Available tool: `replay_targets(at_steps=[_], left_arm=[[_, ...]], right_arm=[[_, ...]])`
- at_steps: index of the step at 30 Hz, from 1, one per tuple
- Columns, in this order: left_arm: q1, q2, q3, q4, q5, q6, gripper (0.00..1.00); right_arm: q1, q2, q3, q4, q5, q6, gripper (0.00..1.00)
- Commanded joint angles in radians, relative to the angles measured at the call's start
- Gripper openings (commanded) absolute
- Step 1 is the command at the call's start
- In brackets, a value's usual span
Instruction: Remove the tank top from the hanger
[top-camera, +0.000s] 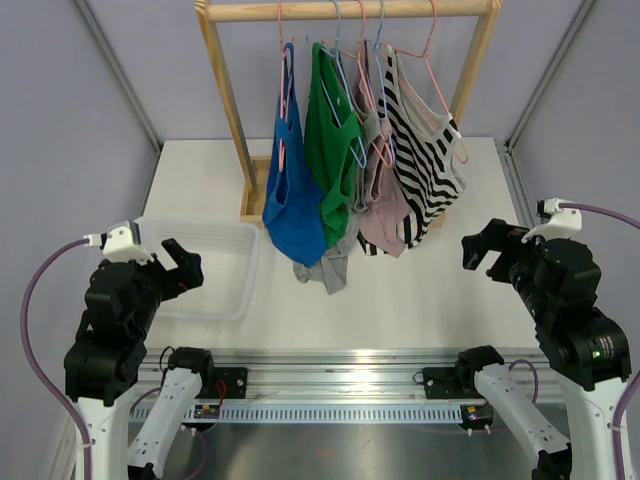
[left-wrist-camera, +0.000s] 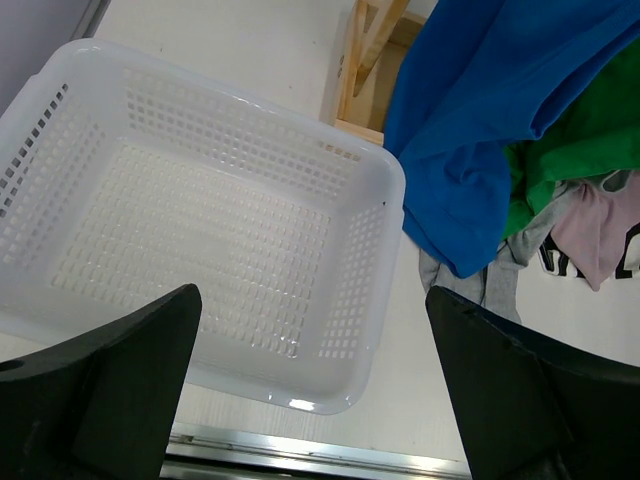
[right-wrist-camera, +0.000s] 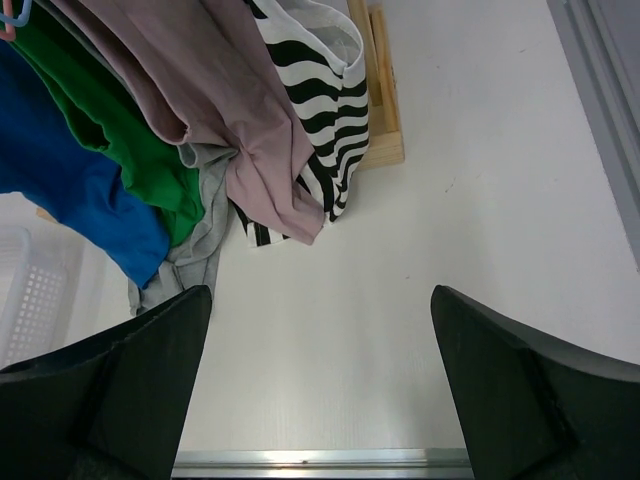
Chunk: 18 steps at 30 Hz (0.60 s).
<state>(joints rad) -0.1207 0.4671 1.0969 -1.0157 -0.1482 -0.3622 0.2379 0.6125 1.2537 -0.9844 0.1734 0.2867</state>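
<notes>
Hovering wide open: left hand (top-camera: 187, 265), right hand (top-camera: 479, 244).

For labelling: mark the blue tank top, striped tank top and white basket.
blue tank top (top-camera: 295, 225), top external view, lower part
striped tank top (top-camera: 430, 165), top external view, front
white basket (left-wrist-camera: 270, 385), left wrist view, near rim

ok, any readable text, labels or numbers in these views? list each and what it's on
No readable text in any view.
Small coloured mark on the left arm base: too small to read.
Hanging tops, basket, wooden rack: no print visible.
</notes>
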Motion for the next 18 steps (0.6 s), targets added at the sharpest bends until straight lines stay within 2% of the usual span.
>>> replay_targets(at_steps=[1,5,10,15,18], left_arm=[[-0.004,0.016,0.02,0.06,0.038,0.011,0.99],[-0.004,0.037,0.032,0.071,0.071,0.005,0.99],[-0.004,0.047,0.034,0.091,0.14,-0.012,0.99],[-0.004,0.064,0.017,0.134,0.246,-0.023,0.99],[-0.004,0.093,0.024,0.131,0.283,-0.014,0.99]], right_arm=[[0.006,0.027,0.029,0.038,0.028,-0.017,1.0],[0.006,0.059,0.061,0.085,-0.015,-0.047,0.99],[0.006,0.219,0.209,0.122,0.018,-0.11,1.0],[0.008,0.448,0.49,0.101,0.017,-0.181,0.99],[0.006,0.606,0.679,0.066,-0.069,-0.25,0.99]])
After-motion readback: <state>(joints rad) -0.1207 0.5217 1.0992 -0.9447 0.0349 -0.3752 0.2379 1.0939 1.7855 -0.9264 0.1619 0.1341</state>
